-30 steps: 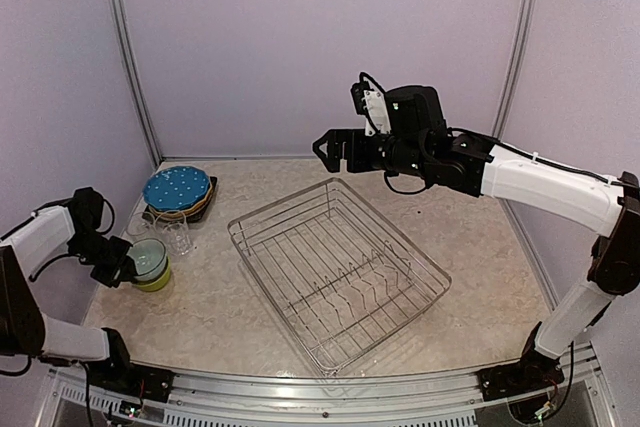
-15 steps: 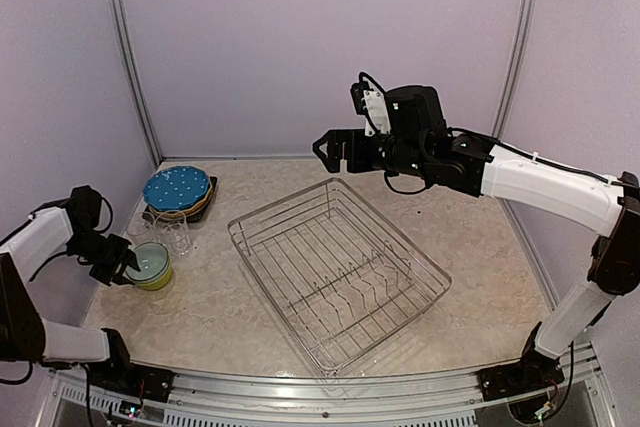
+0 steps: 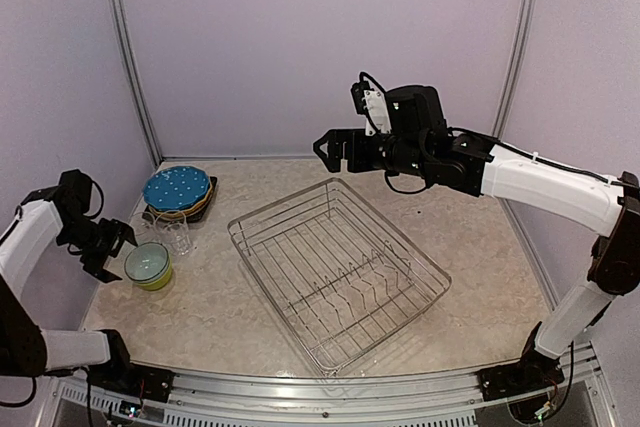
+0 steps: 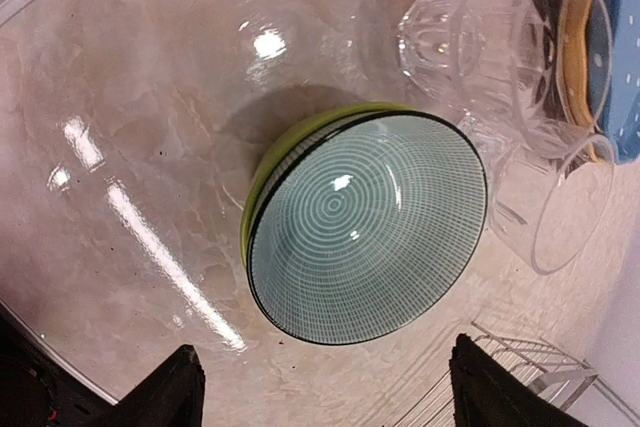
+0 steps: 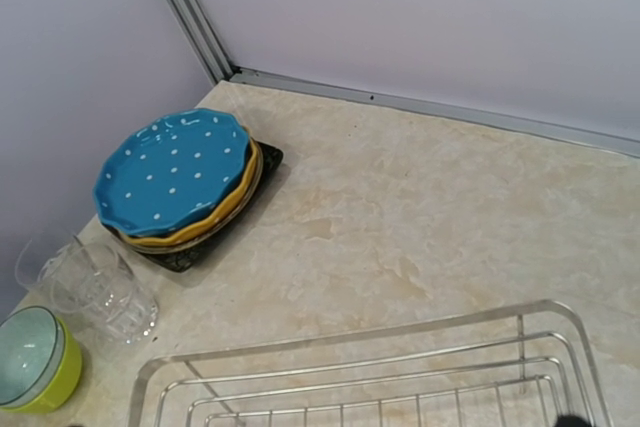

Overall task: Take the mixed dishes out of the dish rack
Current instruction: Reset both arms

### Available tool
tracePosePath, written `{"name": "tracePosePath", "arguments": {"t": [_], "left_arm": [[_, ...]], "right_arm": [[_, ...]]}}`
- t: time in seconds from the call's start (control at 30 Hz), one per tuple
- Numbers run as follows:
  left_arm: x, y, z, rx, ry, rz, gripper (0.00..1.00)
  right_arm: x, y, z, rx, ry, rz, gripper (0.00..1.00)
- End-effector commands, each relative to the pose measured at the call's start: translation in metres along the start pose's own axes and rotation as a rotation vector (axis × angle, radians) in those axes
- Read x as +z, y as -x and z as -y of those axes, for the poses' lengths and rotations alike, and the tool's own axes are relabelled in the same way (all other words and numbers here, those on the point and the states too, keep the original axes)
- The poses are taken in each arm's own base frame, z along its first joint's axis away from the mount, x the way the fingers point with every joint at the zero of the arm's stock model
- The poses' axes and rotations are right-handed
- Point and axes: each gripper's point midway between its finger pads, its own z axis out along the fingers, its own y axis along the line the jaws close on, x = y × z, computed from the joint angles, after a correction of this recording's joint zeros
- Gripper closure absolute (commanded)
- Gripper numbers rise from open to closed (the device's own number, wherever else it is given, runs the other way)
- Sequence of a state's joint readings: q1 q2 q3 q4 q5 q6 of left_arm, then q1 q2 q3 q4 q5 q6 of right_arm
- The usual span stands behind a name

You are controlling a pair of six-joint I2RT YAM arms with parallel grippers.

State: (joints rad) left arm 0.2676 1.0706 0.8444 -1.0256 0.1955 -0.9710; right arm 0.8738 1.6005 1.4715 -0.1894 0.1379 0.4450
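The left gripper [image 4: 328,372] hung wide and empty over the stacked bowls [image 4: 365,227]; a careless swing risked toppling the neighbouring glasses [image 4: 500,47].

This is a robot test cell in a lab. Plain lilac panels [image 3: 300,47] close in a marble-patterned table [image 3: 480,217] behind and to both sides of the rack [image 3: 338,272], and bare aluminium posts [image 3: 130,57] join them at the corners behind the rack. In front of the rack an aluminium rail [image 3: 330,405] runs along the table's near edge, with the black bases of the left arm [image 3: 25,242] and the right arm [image 3: 540,182] bolted to it. The only household things are the rack itself and a few dishes [image 3: 176,189] left of the rack.
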Motion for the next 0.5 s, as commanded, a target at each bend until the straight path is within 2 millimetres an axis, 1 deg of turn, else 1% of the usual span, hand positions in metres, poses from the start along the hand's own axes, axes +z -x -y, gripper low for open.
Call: {"name": "tracePosePath", "arguments": {"t": [0.0,0.03,0.07,0.1,0.23,0.33,0.43,0.47], "left_arm": [[-0.026,0.01,0.018,0.065,-0.019,0.068,0.11],[-0.031,0.012,0.022,0.08,-0.02,0.077,0.06],[-0.037,0.014,0.028,0.096,-0.032,0.089,0.02],[-0.041,0.016,0.035,0.11,-0.044,0.096,0.01],[-0.063,0.023,0.063,0.175,-0.098,0.131,0.01],[-0.076,0.029,0.084,0.23,-0.12,0.155,0.01],[-0.091,0.031,0.11,0.308,-0.158,0.183,0.01],[-0.093,0.031,0.118,0.331,-0.159,0.185,0.01]], "right_arm": [[-0.003,0.0,0.006,-0.009,-0.018,-0.007,0.01],[-0.003,0.001,0.006,-0.011,-0.021,-0.005,0.01],[-0.004,0.002,0.007,-0.013,-0.023,-0.003,0.01],[-0.004,0.003,0.007,-0.016,-0.026,-0.001,0.01],[-0.005,0.005,0.012,-0.025,-0.04,-0.002,0.01],[-0.006,0.007,0.019,-0.025,-0.054,-0.009,0.01],[-0.008,0.012,0.027,-0.033,-0.058,-0.01,0.01],[-0.009,0.014,0.03,-0.037,-0.061,-0.013,0.01]]}}
